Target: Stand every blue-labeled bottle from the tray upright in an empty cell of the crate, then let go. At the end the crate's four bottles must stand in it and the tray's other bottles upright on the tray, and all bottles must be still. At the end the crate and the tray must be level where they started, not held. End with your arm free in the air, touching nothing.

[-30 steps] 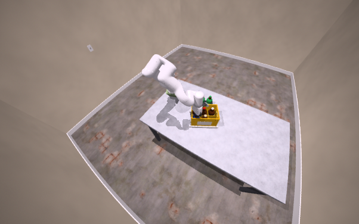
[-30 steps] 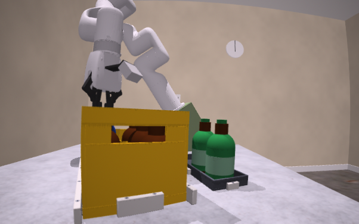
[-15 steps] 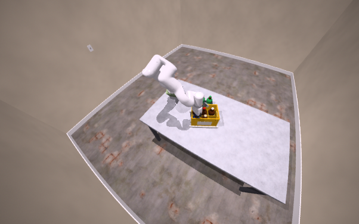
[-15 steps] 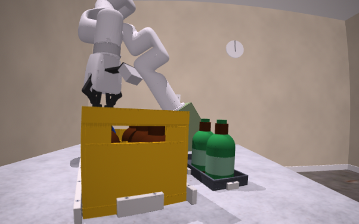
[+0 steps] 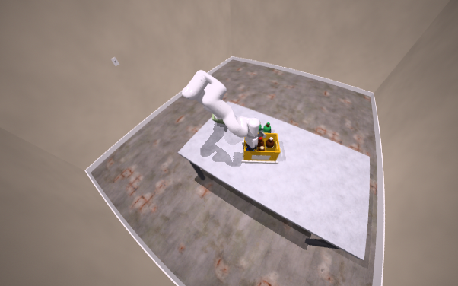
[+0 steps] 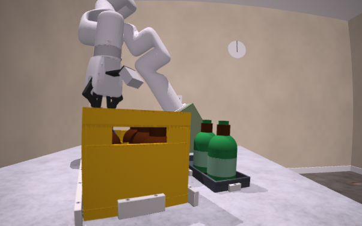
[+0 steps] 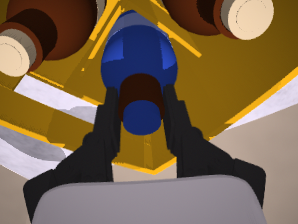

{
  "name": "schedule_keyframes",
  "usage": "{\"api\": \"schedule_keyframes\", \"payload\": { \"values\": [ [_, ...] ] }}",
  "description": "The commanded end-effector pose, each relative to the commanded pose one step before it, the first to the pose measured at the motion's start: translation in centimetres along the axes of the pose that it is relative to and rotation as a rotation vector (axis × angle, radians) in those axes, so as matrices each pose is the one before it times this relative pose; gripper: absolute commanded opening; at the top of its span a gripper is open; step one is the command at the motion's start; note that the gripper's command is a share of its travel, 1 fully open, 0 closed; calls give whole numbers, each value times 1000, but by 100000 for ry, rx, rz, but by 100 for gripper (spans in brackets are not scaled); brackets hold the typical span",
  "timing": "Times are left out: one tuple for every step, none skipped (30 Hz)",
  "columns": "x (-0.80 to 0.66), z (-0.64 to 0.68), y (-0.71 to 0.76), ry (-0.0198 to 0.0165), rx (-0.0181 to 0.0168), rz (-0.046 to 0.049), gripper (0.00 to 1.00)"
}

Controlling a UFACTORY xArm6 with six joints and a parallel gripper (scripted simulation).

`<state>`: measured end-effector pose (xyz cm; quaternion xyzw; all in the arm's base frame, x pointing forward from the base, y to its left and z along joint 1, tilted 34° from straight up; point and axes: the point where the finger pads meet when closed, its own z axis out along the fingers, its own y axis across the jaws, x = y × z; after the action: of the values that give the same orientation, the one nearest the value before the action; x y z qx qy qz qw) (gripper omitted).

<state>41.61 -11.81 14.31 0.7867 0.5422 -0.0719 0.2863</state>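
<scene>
Clenched around the neck of the blue-capped blue bottle [image 5: 248, 147] [image 6: 113, 131] [image 7: 140, 55], with the end effector [image 5: 252, 144] [image 6: 104, 105] [image 7: 140, 99] above a corner cell of the yellow crate [image 5: 275, 155] [image 6: 136, 168] [image 7: 215, 92]. Probably one of the blue-labeled ones, to judge by colour; apparently down in the cell and near upright, though impossible to confirm as resting on the crate floor.

Placement well along, then, but release not yet done. Judged next: settle the bottle, open the fingers, rise straight up, clear of neck and rim. Worth opening gently, so as not to tip the bottle or drag the crate.

Inside the crate, beyond the end effector: cream-capped brown bottles [image 5: 270, 143] [image 6: 148, 138] [image 7: 65, 30], plus a red-capped brown bottle [image 5: 261, 141] among them. Hard to count every cell from here.

Off to one side of the end effector, beside the crate on the tabletop [image 5: 317, 182] [image 6: 281, 195]: the dark tray [image 6: 214, 186], with green bottles [image 5: 267, 128] [image 6: 222, 150] upright in it, apparently meant to remain. Partly hidden behind the crate, so impossible to rule out another blue-labeled bottle there. Crate seemingly level; still to do, at least, letting go and ending free in the air.
</scene>
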Motion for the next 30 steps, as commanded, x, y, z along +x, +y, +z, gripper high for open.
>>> {"api": "schedule_keyframes", "payload": {
  "values": [
    [22,16,151,141,-362,99,0],
    [0,30,0,0,0,0,0],
    [0,28,0,0,0,0,0],
    [0,26,0,0,0,0,0],
    [0,24,0,0,0,0,0],
    [0,22,0,0,0,0,0],
    [0,20,0,0,0,0,0],
    [0,18,0,0,0,0,0],
    [0,16,0,0,0,0,0],
    [0,14,0,0,0,0,0],
    [0,12,0,0,0,0,0],
    [0,10,0,0,0,0,0],
    [0,8,0,0,0,0,0],
    [0,7,0,0,0,0,0],
    [0,0,0,0,0,0,0],
    [0,0,0,0,0,0,0],
    [0,5,0,0,0,0,0],
    [0,4,0,0,0,0,0],
    [0,3,0,0,0,0,0],
    [0,2,0,0,0,0,0],
    [0,1,0,0,0,0,0],
    [0,0,0,0,0,0,0],
    [0,0,0,0,0,0,0],
    [0,0,0,0,0,0,0],
    [0,0,0,0,0,0,0],
    [0,0,0,0,0,0,0],
    [0,0,0,0,0,0,0],
    [0,0,0,0,0,0,0],
    [0,0,0,0,0,0,0],
    [0,0,0,0,0,0,0]
  ]
}}
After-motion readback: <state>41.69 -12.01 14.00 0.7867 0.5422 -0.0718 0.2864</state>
